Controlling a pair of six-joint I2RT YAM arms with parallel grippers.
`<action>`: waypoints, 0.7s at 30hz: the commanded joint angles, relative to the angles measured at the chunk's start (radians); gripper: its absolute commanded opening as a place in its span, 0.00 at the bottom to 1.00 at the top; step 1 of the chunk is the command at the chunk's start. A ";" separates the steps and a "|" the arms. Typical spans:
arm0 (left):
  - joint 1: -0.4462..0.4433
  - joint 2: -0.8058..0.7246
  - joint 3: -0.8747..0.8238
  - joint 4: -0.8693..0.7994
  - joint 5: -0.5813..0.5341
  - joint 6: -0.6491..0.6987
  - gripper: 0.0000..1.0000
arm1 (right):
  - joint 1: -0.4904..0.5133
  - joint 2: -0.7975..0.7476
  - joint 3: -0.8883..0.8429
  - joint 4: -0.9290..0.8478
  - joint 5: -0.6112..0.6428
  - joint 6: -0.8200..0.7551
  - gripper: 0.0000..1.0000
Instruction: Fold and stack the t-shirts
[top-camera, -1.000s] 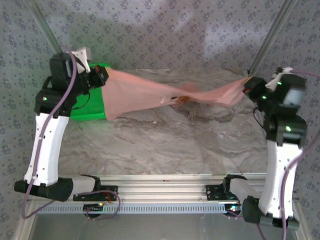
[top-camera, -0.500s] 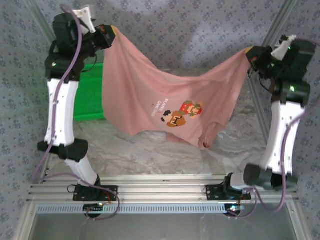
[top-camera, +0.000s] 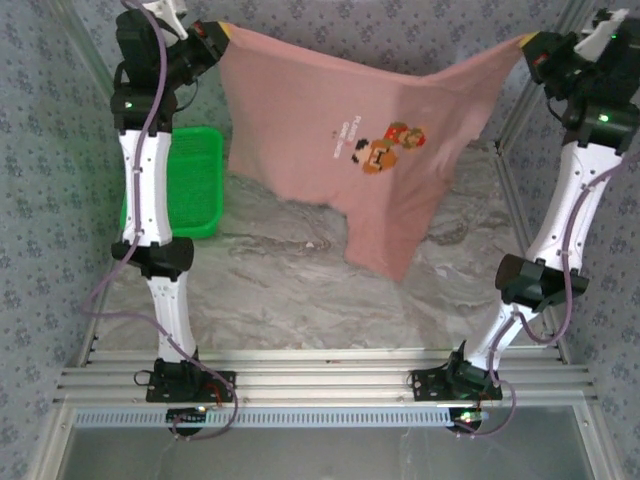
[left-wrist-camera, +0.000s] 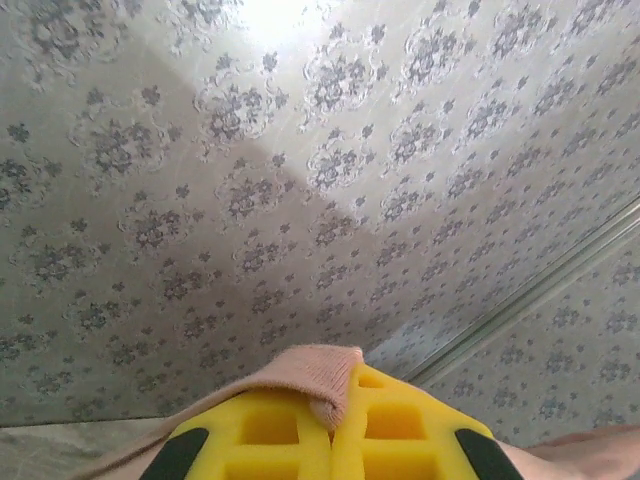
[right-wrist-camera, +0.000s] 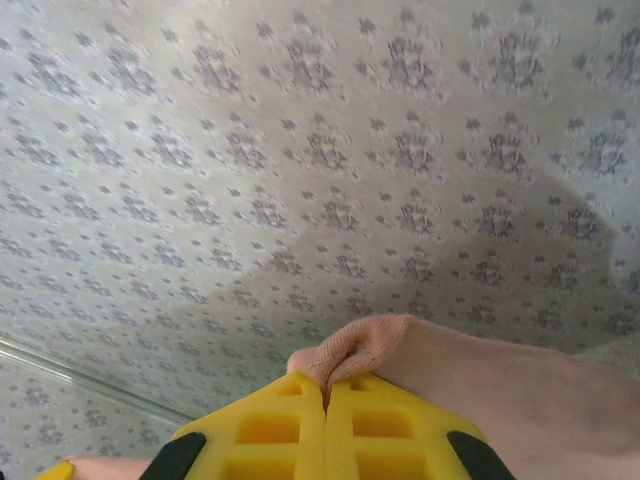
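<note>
Salmon-pink cotton t-shirt (top-camera: 380, 150) hangs in the air, spread out betw. the two arms, above the marble-look table (top-camera: 300, 290). The left gripper (top-camera: 213, 40) is raised high at the top-left of the overhead view and is clamped on one upper corner of the fabric. The right gripper (top-camera: 535, 45) is at approx. the same height at the top-right, clamped on the other corner. The top edge sags a little betw. them.

The front of the shirt faces the camera, w/ a small pixel-style print (top-camera: 388, 145) in brown, orange and white and a line of text just beside it. The lower part hangs down to a point on the right side.

Left wrist cam: the yellow fingers (left-wrist-camera: 270, 430) are pressed together, w/ a fold of pink hem pinched in the seam. Right wrist cam: the yellow pads (right-wrist-camera: 380, 430) likewise meet on a bunched bit of pink fabric.

A green basket (top-camera: 195, 185) sits on the left part of the table, partly behind the left arm. Grey flowered wallpaper (top-camera: 400, 30) is at the back.
</note>
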 joint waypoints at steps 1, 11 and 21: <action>0.034 -0.101 0.027 0.010 0.029 0.054 0.00 | -0.034 -0.102 -0.068 0.037 -0.068 0.011 0.00; 0.030 -0.254 -0.229 -0.302 0.006 0.215 0.00 | -0.128 -0.476 -0.652 0.052 -0.154 -0.094 0.00; 0.030 -0.733 -1.447 -0.222 -0.167 0.121 0.00 | -0.100 -0.847 -1.446 -0.227 -0.020 -0.220 0.00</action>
